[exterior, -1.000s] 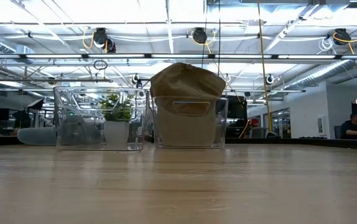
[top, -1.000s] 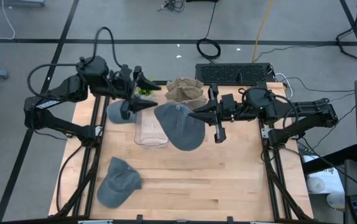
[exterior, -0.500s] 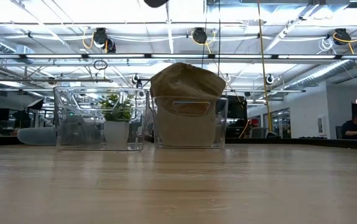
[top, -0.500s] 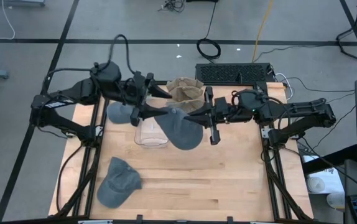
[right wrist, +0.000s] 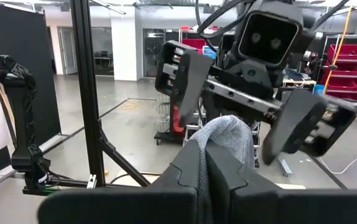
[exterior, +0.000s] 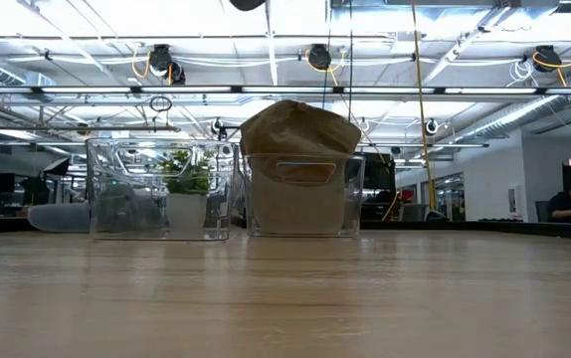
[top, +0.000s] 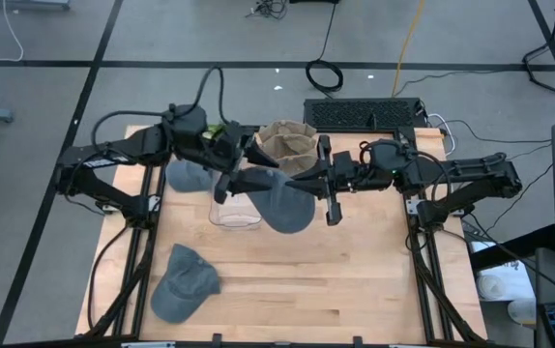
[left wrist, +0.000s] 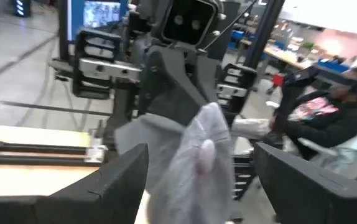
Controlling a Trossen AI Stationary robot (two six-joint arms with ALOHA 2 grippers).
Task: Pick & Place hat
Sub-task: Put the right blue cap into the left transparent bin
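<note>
A grey cap (top: 277,198) hangs in the air over a clear bin (top: 231,213), held by my right gripper (top: 302,178), which is shut on it. In the right wrist view the cap (right wrist: 228,132) rises out of the shut gripper (right wrist: 219,168). My left gripper (top: 258,166) is open and level with the cap's left side. In its wrist view the left gripper (left wrist: 202,186) has one finger on either side of the cap (left wrist: 206,149), without plainly touching it. My right gripper pinches a bunched fold of the cap's cloth (right wrist: 223,146) between its two fingers, at the cap's right edge (top: 293,184). The fingers come in level from the table's right. The cap is lifted clear and hangs below and to the left of them.
A second grey cap (top: 189,175) lies by the left arm, and a third (top: 183,282) sits near the table's near left corner. At the far edge stand a clear bin of tan hats (top: 287,141) (exterior: 300,164) and one with a small plant (exterior: 181,184).
My left gripper has moved toward the table's right, staying open, until its fingers flank the hanging cap. My right gripper and the cap shifted slightly toward the left and then held still.
</note>
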